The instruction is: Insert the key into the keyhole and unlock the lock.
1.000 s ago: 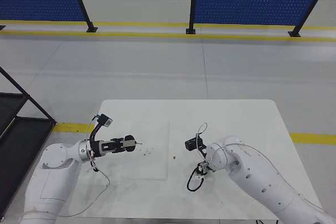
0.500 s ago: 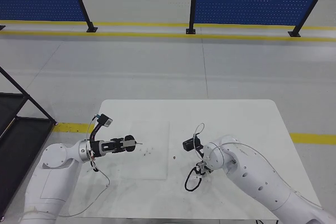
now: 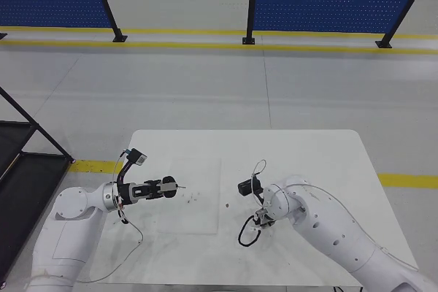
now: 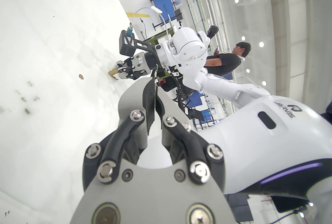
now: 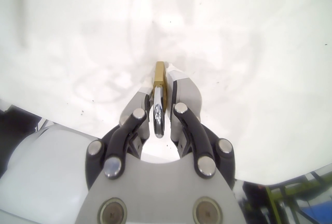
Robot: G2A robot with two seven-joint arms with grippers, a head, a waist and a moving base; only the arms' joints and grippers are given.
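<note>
In the right wrist view, my right gripper (image 5: 161, 83) is shut on a brass padlock (image 5: 159, 71), whose silver shackle (image 5: 158, 111) points back between the fingers. It rests on the white table (image 5: 233, 28). The left wrist view shows that same gripper (image 4: 121, 74) farther off, with the padlock (image 4: 113, 71) at its tip. My left gripper (image 4: 153, 86) has its black pads pressed together. From above, my left gripper (image 3: 168, 187) sits left of centre, and a thin key (image 3: 179, 187) sticks out towards my right gripper (image 3: 258, 217).
A small brown speck (image 3: 227, 206) lies on the table between the arms, next to several dark marks (image 3: 193, 196). A black cable (image 3: 244, 237) loops below the right wrist. A black cart (image 3: 14, 168) stands left of the table (image 3: 306, 153).
The right arm has shifted slightly left, towards the table's middle, with its gripper closing on the padlock, and its cable loop has moved with it. The left arm has stayed still.
</note>
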